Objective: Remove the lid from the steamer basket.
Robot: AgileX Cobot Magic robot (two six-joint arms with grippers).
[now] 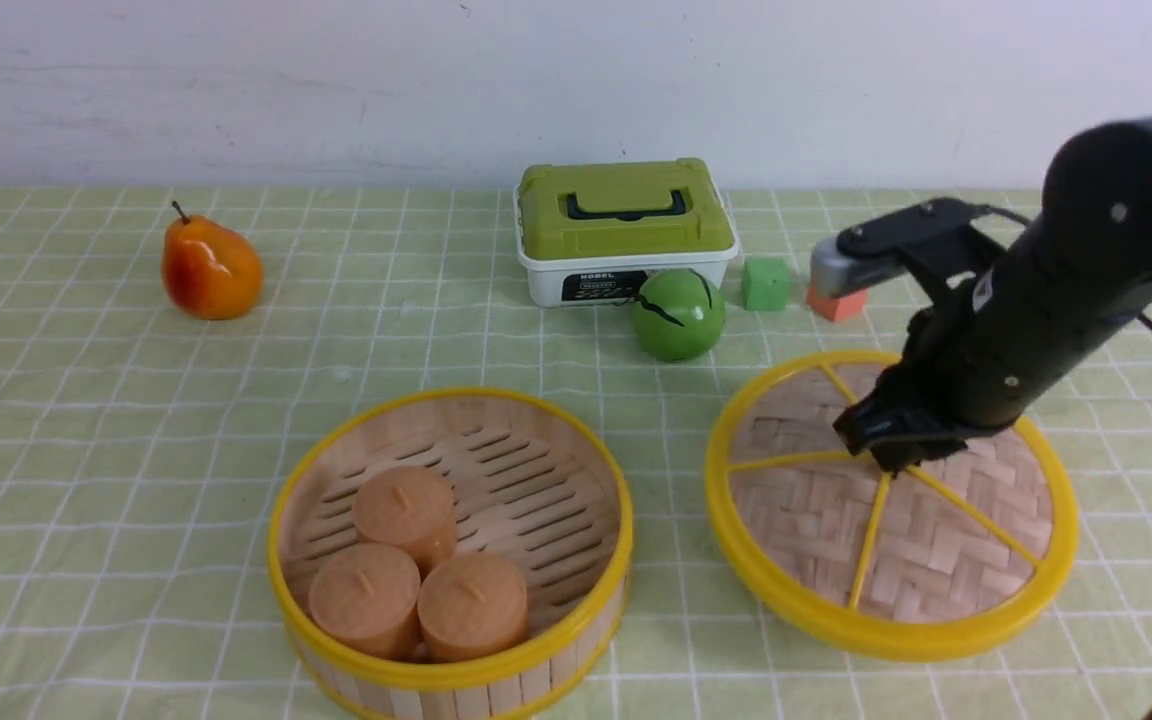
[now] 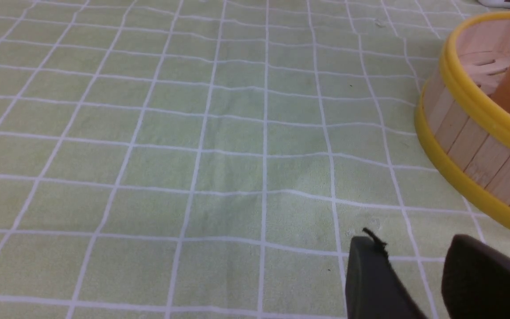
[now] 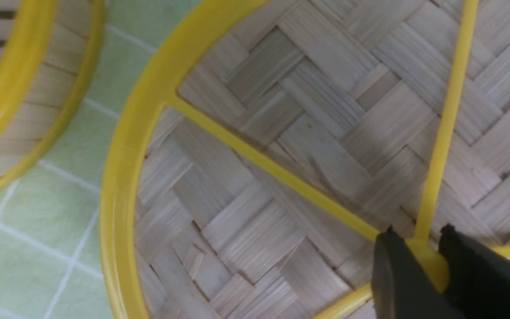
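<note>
Far left on the pale green checked tablecloth (image 1: pixel 86 420) lies an orange-red pear (image 1: pixel 211 268) with a dark stem, well apart from everything else. My left gripper (image 2: pixel 412 248) shows only in its own wrist view. It hangs over bare cloth near the basket's slatted outer wall, jaws apart with a plain gap and nothing between them. Nearer the middle, close to my side, stands the round steamer basket (image 1: pixel 456 420) with bamboo-slat walls and yellow plastic rims. It is uncovered, and three squat orange-brown cylinders (image 1: pixel 404 508) sit bunched on its slotted wooden floor. Behind it, by the wall, is a white box with a green top and black handle (image 1: pixel 626 215). Just in front of the box's right corner is a green ball (image 1: pixel 678 314) marked with black crack-like lines. Further right come a small green cube (image 1: pixel 766 284) and an orange block (image 1: pixel 839 304), partly hidden behind my right arm. Right of the basket, with a strip of cloth between them, is the flat round lid (image 1: pixel 936 545) of woven bamboo with a yellow rim and yellow spokes. My right gripper (image 1: pixel 891 462) sits on its middle. The right wrist view shows the black fingers (image 3: pixel 401 283) drawn in narrowly on either side of the yellow centre knob (image 3: pixel 430 261), gripping it. The lid is held just above the cloth.
</note>
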